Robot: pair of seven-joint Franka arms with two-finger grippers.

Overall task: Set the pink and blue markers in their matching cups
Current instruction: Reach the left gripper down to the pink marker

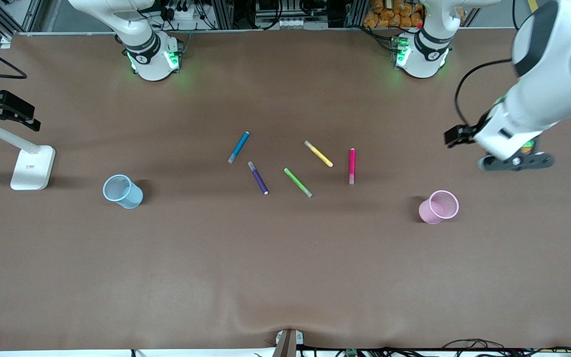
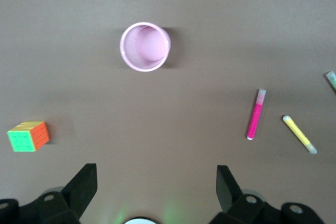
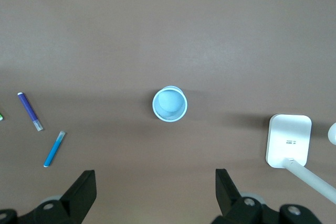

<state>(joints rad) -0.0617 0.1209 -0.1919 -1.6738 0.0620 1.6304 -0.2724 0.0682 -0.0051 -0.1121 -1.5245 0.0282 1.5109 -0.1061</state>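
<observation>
The pink marker [image 1: 352,165] and the blue marker [image 1: 239,147] lie flat mid-table among other pens. The pale pink cup [image 1: 439,207] stands upright toward the left arm's end, the pale blue cup [image 1: 123,191] toward the right arm's end. My left gripper [image 2: 155,182] is open and empty, high over the table; its view shows the pink cup [image 2: 145,46] and the pink marker [image 2: 256,115]. My right gripper [image 3: 155,182] is open and empty, high over the table; its view shows the blue cup [image 3: 169,104] and the blue marker [image 3: 54,149]. The right hand is at the left edge of the front view.
A dark purple pen [image 1: 258,177], a green pen [image 1: 298,182] and a yellow pen [image 1: 318,153] lie between the two markers. A colour cube [image 2: 29,136] sits at the left arm's end. A white camera stand [image 1: 30,166] stands at the right arm's end.
</observation>
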